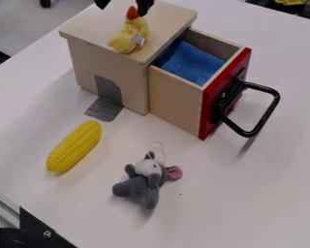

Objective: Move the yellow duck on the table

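At the top edge of the camera view, the black gripper shows just its two fingertips, spread apart with a gap between them. The yellow plush duck lies on top of the wooden box, its orange beak toward the gripper. The right fingertip is close to the beak; whether they touch I cannot tell. Nothing is held. Around the box stretches the white table.
The box's red-fronted drawer stands pulled out with a blue cloth inside, its black handle jutting right. A yellow corn cob and a grey plush mouse lie in front of the box.
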You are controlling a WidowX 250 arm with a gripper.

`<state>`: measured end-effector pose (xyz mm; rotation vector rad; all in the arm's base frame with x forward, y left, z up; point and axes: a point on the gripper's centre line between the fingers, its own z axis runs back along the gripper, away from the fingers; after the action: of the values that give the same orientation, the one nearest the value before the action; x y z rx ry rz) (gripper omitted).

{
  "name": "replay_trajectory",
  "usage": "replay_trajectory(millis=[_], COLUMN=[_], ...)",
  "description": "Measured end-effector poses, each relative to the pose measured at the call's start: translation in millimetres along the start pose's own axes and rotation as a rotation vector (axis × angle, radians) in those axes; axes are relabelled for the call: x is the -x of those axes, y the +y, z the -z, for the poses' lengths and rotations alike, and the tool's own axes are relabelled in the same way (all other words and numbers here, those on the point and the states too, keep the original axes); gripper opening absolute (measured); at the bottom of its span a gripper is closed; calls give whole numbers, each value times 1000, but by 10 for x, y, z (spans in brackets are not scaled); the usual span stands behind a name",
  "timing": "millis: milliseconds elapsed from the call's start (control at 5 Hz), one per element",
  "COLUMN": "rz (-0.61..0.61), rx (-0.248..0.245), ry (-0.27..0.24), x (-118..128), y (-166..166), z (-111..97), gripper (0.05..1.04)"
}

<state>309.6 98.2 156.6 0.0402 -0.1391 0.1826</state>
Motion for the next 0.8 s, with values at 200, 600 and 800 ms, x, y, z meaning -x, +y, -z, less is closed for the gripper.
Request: replay_trajectory(millis=[200,600,800], rz=[-15,-47,-56], rx=[-18,-25,-11], ry=[53,131,113], x=[7,123,128], y=[59,19,-7], z=[214,488,497], gripper=[999,948,659])
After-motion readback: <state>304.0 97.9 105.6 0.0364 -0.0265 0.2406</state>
